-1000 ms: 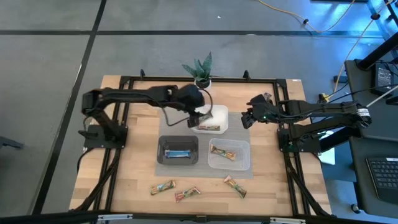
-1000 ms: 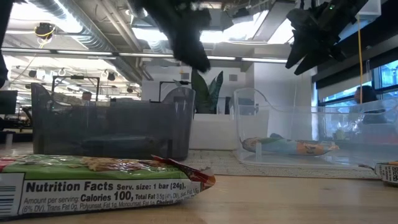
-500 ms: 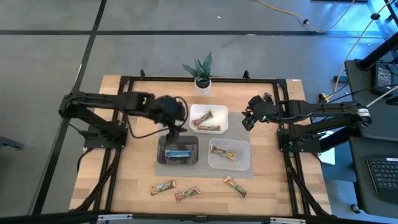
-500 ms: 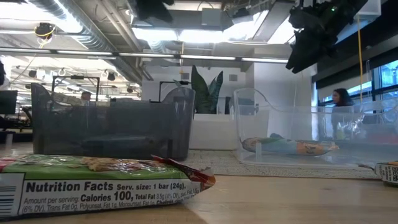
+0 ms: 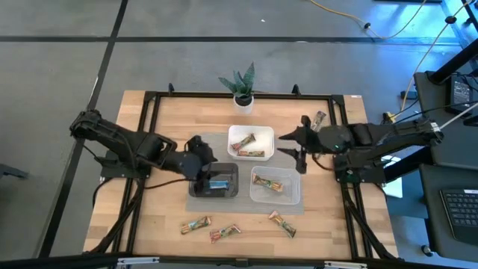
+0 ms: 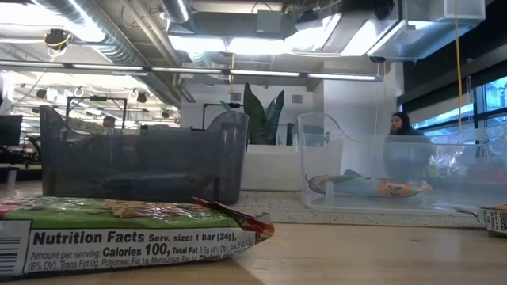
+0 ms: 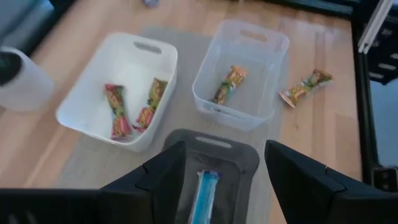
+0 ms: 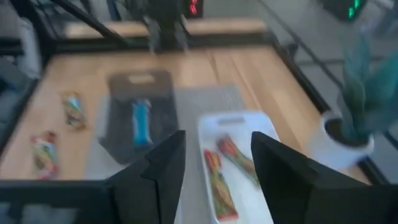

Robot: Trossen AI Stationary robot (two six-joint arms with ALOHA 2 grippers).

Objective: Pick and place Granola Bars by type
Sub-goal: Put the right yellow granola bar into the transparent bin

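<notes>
Overhead, the left gripper (image 5: pixel 200 155) is raised above the near-left edge of the black tray (image 5: pixel 196 181), its fingers spread and holding nothing; the left wrist view confirms the gap, with both dark fingers (image 7: pixel 163 177) apart over the tray. The right gripper (image 5: pixel 300 146) hangs just right of the white tray (image 5: pixel 261 133), pointing left across the table; its fingers (image 8: pixel 154 167) stand apart in the right wrist view and grip nothing. Neither gripper shows in the low view. A blue bar (image 5: pixel 217 183) lies inside the black tray, seen lengthwise in the left wrist view (image 7: pixel 204 197). The white tray holds two red-and-green bars (image 7: pixel 132 109); the overhead picture shows them as two separate bars. The clear tray holds one orange-and-tan bar (image 5: pixel 268 184), which the low view shows lying flat on the tray floor (image 6: pixel 366 187). Three bars remain loose on the bare wood near the front edge: one at the left (image 5: pixel 195 225), one just beside it (image 5: pixel 224 233), and one to the right below the clear tray (image 5: pixel 282 223). The low view is filled at lower left by a green wrapper (image 6: pixel 119 233) with its nutrition panel toward the camera, hiding the table behind it. A potted plant (image 5: pixel 240 84) stands at the far edge. A person (image 6: pixel 404 150) shows in the room beyond, blurred through the clear tray's wall.
</notes>
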